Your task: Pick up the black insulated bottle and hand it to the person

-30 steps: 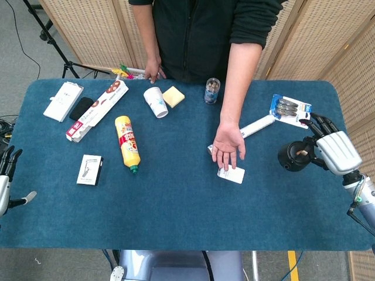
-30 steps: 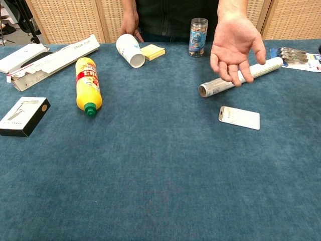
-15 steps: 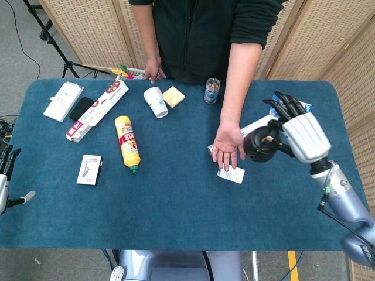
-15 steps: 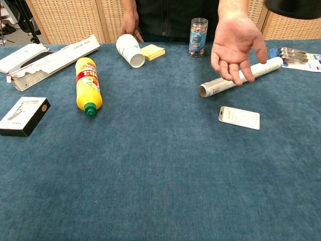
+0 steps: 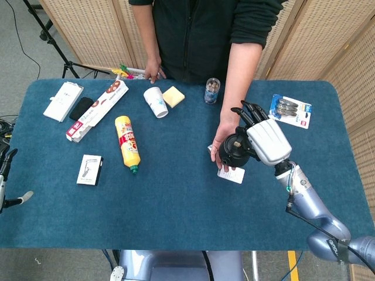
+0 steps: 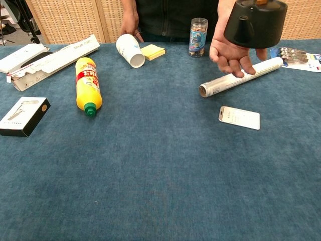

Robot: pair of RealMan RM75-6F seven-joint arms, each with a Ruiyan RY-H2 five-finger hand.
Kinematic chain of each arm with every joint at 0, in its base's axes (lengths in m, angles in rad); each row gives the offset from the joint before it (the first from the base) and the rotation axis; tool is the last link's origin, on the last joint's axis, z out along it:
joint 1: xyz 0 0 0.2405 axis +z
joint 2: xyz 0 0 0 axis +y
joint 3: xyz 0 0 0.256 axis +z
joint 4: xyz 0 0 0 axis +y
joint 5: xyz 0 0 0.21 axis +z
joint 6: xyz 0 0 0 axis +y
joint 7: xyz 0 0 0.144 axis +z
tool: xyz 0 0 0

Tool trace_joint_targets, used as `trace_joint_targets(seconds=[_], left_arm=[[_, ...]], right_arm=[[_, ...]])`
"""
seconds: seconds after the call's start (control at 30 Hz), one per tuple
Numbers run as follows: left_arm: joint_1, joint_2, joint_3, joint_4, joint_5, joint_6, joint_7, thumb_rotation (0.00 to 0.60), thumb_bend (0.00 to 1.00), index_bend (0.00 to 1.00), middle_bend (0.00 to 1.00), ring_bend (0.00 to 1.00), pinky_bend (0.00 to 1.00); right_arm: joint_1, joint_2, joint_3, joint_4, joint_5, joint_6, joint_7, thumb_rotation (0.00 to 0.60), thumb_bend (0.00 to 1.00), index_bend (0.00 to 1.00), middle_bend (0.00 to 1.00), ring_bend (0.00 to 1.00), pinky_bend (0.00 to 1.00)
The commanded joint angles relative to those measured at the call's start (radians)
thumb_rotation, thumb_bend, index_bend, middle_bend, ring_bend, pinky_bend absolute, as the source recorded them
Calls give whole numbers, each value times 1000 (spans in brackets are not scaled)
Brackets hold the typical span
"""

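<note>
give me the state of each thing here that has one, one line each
black teapot: held in the air by right hand, over person's palm
left hand: holds nothing, fingers apart, at table's edge
paper cup: on its side
yellow bottle: lying down, green cap on
foil roll: lying flat

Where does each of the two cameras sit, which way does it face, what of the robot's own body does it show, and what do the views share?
Head view: high above the near table edge, looking steeply down; shows the right hand gripping the black teapot at the person's open hand, and the left hand at the frame edge.
Chest view: low, looking slanted down across the table towards the person; no robot body shows.
Shared: teapot, person's hand, yellow bottle, foil roll.
</note>
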Motion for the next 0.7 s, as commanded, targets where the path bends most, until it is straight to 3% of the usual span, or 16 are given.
trace_joint_targets(seconds=[0.03,0.2,0.37,0.43,0.5,0.53,0.6,0.7], left_arm=[[1,1,0,-1,1,3,-1,600,0,0,0,0,121],[3,1,0,-5,1,7,2,600,0,0,0,0,121],[1,0,-1,-5,-2,3,7,600,0,0,0,0,121],[0,-1,-1,-6,-3,1,9,600,0,0,0,0,121],[0,-1,-1,-6,-4,0,10,600,0,0,0,0,121],[0,-1,-2,-6,-5,0,9,600,0,0,0,0,121],[0,0,-2,-5,-6,0,8,600,0,0,0,0,121],[0,0,-2,-4,-6,-2,5,600,0,0,0,0,121]], right_arm=[[-6,-12,-9,14,-9,2,0,600,827,650,174,0,118],[-17,-31,-20,41,-25,7,17,600,807,650,174,0,118],[-25,-39,-20,54,-48,17,68,600,523,576,174,0,118],[-25,-43,-19,65,-54,22,61,600,357,526,165,0,118],[-26,-40,-24,63,-50,8,63,600,81,294,97,0,118],[-27,-34,-24,54,-41,-2,65,600,9,160,49,0,118],[-30,-26,-18,45,-33,-1,54,600,0,29,4,0,118],[-38,0,-13,11,-10,-6,24,600,0,0,0,0,118]])
